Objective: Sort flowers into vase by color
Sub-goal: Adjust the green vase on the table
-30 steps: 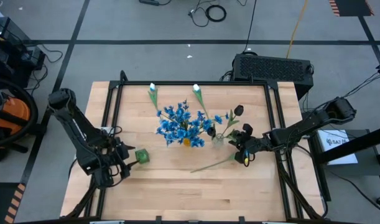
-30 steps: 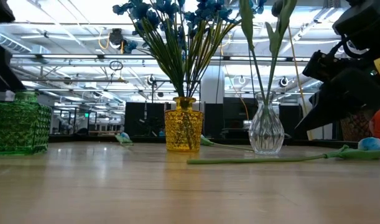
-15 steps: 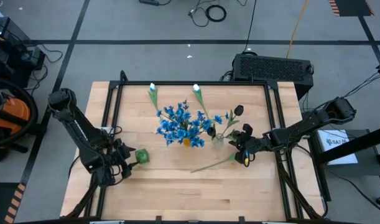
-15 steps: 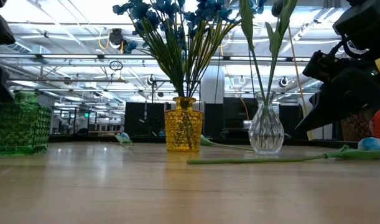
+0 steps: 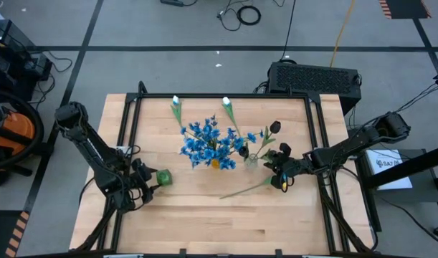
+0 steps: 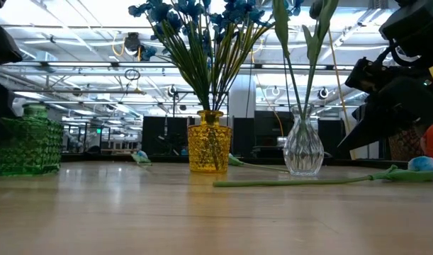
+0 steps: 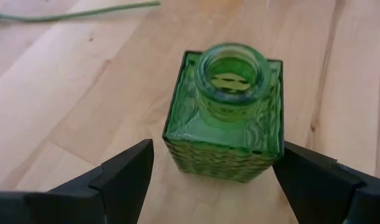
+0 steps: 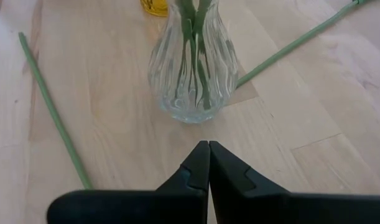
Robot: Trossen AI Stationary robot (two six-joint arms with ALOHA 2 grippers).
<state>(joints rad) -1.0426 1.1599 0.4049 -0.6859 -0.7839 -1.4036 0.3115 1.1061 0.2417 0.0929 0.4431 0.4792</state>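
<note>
Left end effector [image 7: 208, 177] stands wide open, fingers either side of the green vase [image 7: 226, 115], gripping nothing. Right end effector [image 8: 208, 163] is closed and empty, just short of the clear vase [image 8: 193, 62]. Blue flowers [image 5: 208, 141] fill the yellow vase [image 6: 209, 140]; white tulips [image 5: 226, 104] and one loose stem [image 5: 246, 188] lie on the surface [image 5: 204, 222]. Judgement: green vase pickup is in hand; next, close squarely on its sides.

You see bushy blue flowers [image 5: 208, 143] standing upright in the yellow vase [image 6: 210, 149], dark buds [image 5: 275, 127] in the clear vase [image 6: 303, 149], and white tulips [image 5: 226, 104] lying flat.
</note>
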